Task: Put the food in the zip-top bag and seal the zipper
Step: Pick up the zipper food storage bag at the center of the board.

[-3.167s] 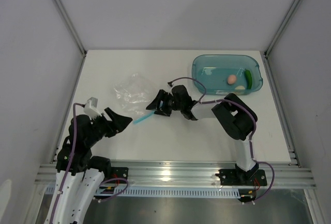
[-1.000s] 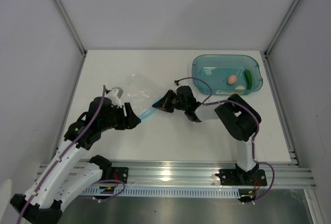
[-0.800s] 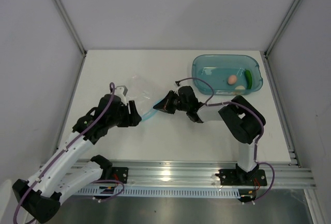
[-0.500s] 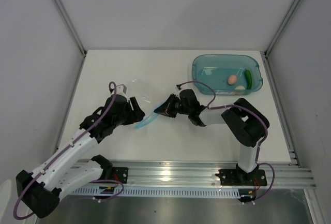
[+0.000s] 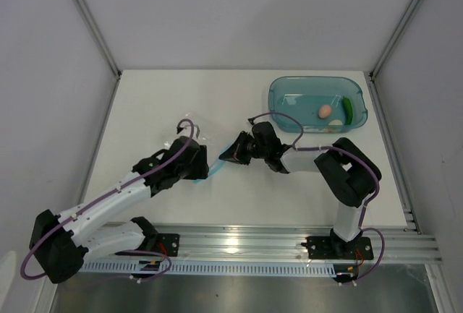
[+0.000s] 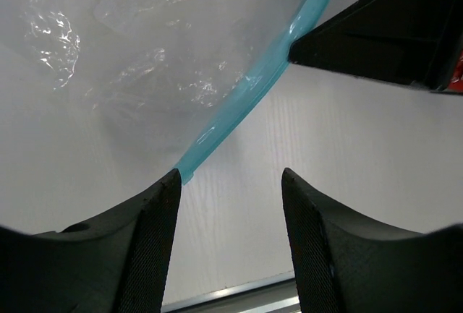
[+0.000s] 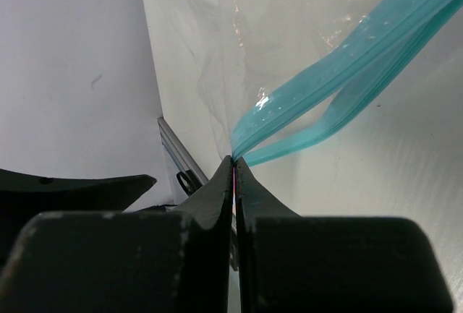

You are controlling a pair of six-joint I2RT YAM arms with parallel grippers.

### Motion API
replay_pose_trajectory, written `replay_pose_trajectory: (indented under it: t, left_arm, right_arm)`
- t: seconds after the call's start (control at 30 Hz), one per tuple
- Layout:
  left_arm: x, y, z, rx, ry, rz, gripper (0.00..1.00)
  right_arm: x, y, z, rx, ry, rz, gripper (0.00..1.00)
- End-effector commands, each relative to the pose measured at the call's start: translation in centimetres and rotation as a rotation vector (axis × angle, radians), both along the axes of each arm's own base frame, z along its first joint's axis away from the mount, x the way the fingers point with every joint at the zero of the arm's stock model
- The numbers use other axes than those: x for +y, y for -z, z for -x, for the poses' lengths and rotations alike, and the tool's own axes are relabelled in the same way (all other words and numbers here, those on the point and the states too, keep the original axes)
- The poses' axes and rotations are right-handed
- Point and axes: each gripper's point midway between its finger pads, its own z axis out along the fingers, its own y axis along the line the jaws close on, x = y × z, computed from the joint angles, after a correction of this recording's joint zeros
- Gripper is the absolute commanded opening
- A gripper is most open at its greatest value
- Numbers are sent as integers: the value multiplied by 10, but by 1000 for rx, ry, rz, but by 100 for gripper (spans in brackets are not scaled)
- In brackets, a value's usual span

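Two arms meet over a clear bag near the middle of the white worktop (image 5: 166, 96).

The left arm reaches in from the near left corner, its end effector (image 5: 203, 165) lying over the bag (image 5: 176, 139), of which only a crinkled edge shows on the far side. A short stretch of pale blue zipper strip (image 5: 215, 168) shows between it and the right end effector (image 5: 224, 157), whose dark tip touches the strip's right end. At the far right, well apart, a teal tub (image 5: 293, 103) holds a pink egg-shaped piece (image 5: 325, 111), a cream round piece (image 5: 336, 123) and a slim green piece (image 5: 348, 109).
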Motion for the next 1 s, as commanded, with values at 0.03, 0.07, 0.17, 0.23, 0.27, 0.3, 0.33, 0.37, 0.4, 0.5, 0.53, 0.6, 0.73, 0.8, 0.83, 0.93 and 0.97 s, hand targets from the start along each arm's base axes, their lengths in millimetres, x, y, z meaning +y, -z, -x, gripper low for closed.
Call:
replay_pose_trajectory:
  t: [0.03, 0.07, 0.17, 0.23, 0.27, 0.3, 0.33, 0.37, 0.4, 0.5, 0.53, 0.6, 0.73, 0.8, 0.83, 0.93, 0.97]
  left_arm:
    - [4, -3, -7, -73, 10, -175, 61]
    - [7, 2, -11, -79, -4, -216, 61]
    - [3, 10, -15, -92, 8, -269, 61]
    - [1, 17, -16, -91, 14, -285, 61]
    - [1, 22, -18, -84, 12, -300, 62]
    - [1, 24, -19, -81, 11, -308, 62]
    - [-1, 25, -20, -80, 15, -312, 62]
    - [-3, 28, -20, -76, 26, -317, 62]
    - [-9, 30, -22, -79, 44, -311, 61]
    - [-18, 34, -23, -81, 69, -303, 61]
    - [-19, 35, -23, -77, 69, -304, 61]
    - [-23, 37, -25, -72, 75, -303, 61]
    - [-31, 35, -24, -92, 97, -268, 62]
    - [-33, 37, -24, -85, 97, -272, 62]
    - [-35, 39, -27, -76, 100, -286, 63]
    - [-37, 44, -29, -62, 98, -305, 63]
    - [-38, 47, -31, -58, 97, -310, 63]
  right_arm:
    - [3, -26, -3, -48, -38, -24, 0]
    - [3, -27, -2, -47, -43, -27, 0]
    - [3, -29, -2, -47, -51, -24, 0]
    - [3, -31, -2, -46, -58, -29, 0]
    - [3, -31, -2, -47, -59, -31, 0]
    - [3, -32, -1, -45, -60, -32, 0]
    - [3, -33, -1, -46, -61, -30, 0]
    - [2, -33, -1, -44, -59, -29, 0]
    - [1, -32, -1, -43, -59, -29, 0]
    - [1, -33, -2, -44, -57, -30, 0]
    - [1, -33, -2, -41, -59, -29, 0]
    - [1, -32, -3, -38, -59, -28, 0]
    - [1, -31, -3, -36, -62, -27, 0]
    - [1, -31, -2, -35, -64, -29, 0]
    - [1, -31, -1, -34, -65, -31, 0]
    - [1, -32, 0, -27, -64, -34, 0]
    - [0, -32, 0, -28, -63, -35, 0]
